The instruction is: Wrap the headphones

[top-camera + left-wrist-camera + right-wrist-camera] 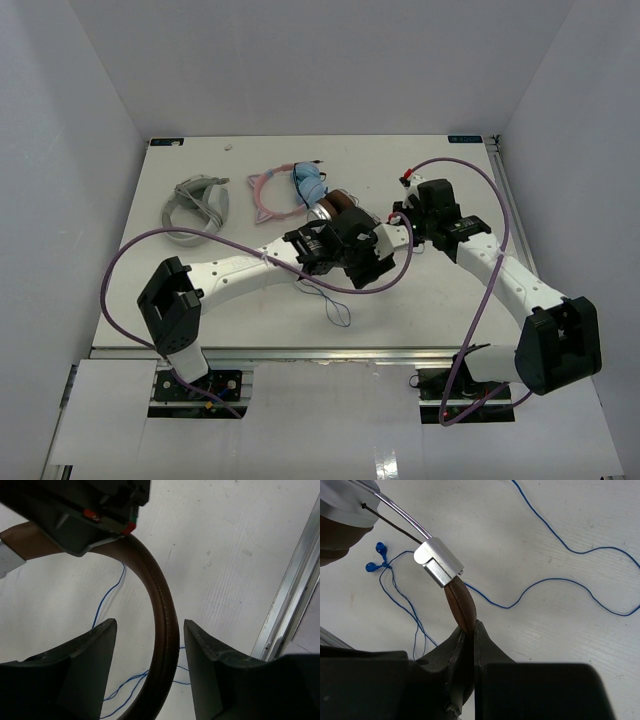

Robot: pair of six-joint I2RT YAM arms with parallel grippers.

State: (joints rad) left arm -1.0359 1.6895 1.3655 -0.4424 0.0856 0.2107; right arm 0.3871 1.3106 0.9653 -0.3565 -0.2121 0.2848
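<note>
Blue cable (335, 303), thin, lies in loose loops on the white table (200, 300) just beyond the arm bases. It is not part of the headphones (335, 208). In the right wrist view it runs in long curves over the table and forks at a knot into two strands ending in small blue knobs (370, 567). Cannot tell what the knobs are.

Left gripper (150, 627): fingers apart, straddling the brown stitched headband (164, 605). The band passes between them, nearer the finger on the right of that view. A sliver of table shows on either side, so no contact is seen. The cable lies on the table under the band.

Right gripper (470, 632): fingers pressed together on the end of the headband, just below the silver bracket (437, 562). From the bracket, thin metal rails and a dark wire run up to the ear cup (340, 510) at the upper left corner. In the left wrist view the right gripper's dark housing sits on the band further along its arc.

Top view: both grippers meet mid-table, slightly right of centre. The headphones' brown pad and silver cup sit just beyond the left wrist.

Farther back, pink cat-ear headphones (268, 195) lie flat, their light blue cups (310, 185) just beside the brown pair. Grey-white headphones (198, 205) lie to the left, well apart from both grippers.
</note>
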